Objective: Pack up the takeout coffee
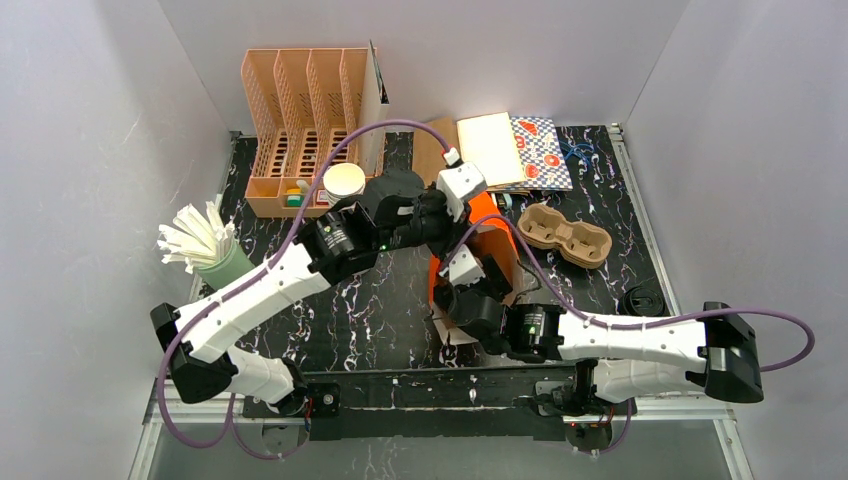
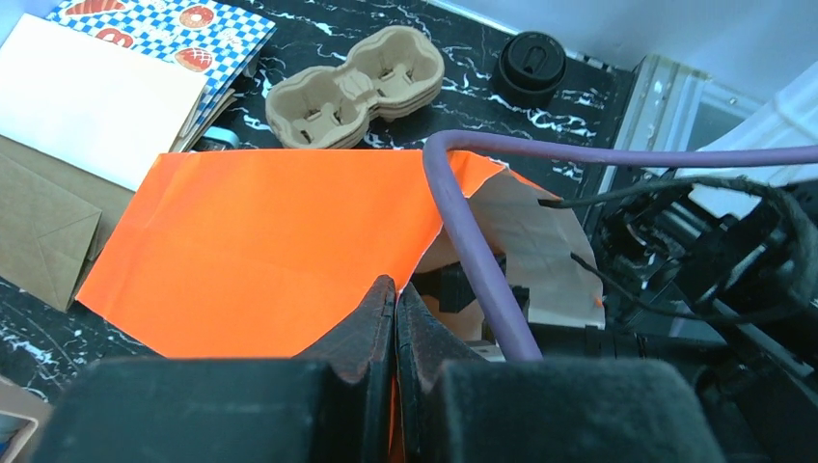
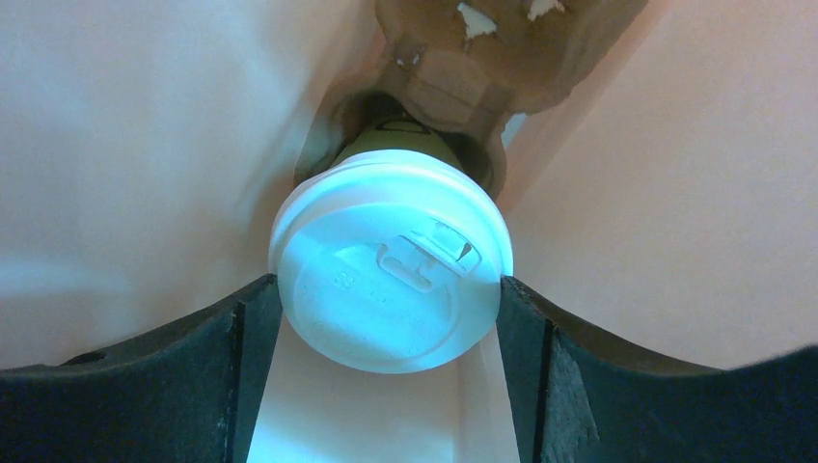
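An orange paper bag [image 1: 492, 232] [image 2: 270, 231] lies on its side mid-table, mouth toward the arms. My left gripper [image 2: 395, 289] is shut on the upper edge of the bag's mouth. The right gripper [image 3: 387, 282] reaches inside the bag. Both of its fingers [image 3: 241, 338] press the rim of the white lid [image 3: 386, 275] of a takeout coffee cup [image 3: 395, 143]. That cup sits in a brown cardboard carrier [image 3: 463, 58] deep in the bag. A low stack of black cup lids stands on the table at the right.
A spare cardboard cup carrier [image 1: 565, 235] [image 2: 357, 87] lies right of the bag. Flat paper bags [image 1: 495, 148] lie behind it. A wooden organiser [image 1: 300, 120] stands at the back left, a white cup stack [image 1: 344, 180] before it. A green cup of white sticks [image 1: 205, 250] stands at the left.
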Motion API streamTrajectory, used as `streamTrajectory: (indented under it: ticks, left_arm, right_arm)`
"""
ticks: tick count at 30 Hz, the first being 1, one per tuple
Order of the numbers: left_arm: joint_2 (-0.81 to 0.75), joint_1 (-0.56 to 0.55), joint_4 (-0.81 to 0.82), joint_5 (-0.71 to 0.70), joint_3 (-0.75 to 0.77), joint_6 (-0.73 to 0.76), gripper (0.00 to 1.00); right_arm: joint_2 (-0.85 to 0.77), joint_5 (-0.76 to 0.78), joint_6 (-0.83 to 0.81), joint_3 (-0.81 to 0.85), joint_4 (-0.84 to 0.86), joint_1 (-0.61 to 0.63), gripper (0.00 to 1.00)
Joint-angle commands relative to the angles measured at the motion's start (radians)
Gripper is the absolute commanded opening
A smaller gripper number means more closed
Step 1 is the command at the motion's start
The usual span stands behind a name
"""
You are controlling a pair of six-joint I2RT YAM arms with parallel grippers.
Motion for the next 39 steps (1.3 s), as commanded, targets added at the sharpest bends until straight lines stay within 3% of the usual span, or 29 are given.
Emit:
streamTrajectory:
  ticks: [1,9,16,25,33,39]
  left_arm:
    - [0.014,0.027,-0.022,0.099,0.084,-0.094,0.0]
    - [0.057,0.051,-0.08,0.15,0.173,-0.196,0.0]
    - [0.148,0.051,-0.277,0.12,0.31,-0.258,0.0]
    - [0.152,0.06,-0.283,0.1,0.262,-0.35,0.0]
    - [0.204,0.135,-0.292,0.148,0.24,-0.442,0.0]
    - [0.259,0.181,-0.308,0.194,0.241,-0.462,0.0]
  right_arm:
    - [-0.005,-0.041,0.122,0.132,-0.175,0.001,0.29]
    - [0.043,-0.129,0.347,0.283,-0.491,-0.01,0.29]
    - [0.075,-0.217,0.438,0.361,-0.643,-0.018,0.29]
    - [0.132,-0.329,0.457,0.452,-0.752,-0.017,0.29]
    - [0.225,-0.439,0.508,0.586,-0.946,-0.026,0.3]
    - [0.226,-0.524,0.479,0.542,-0.913,-0.073,0.31]
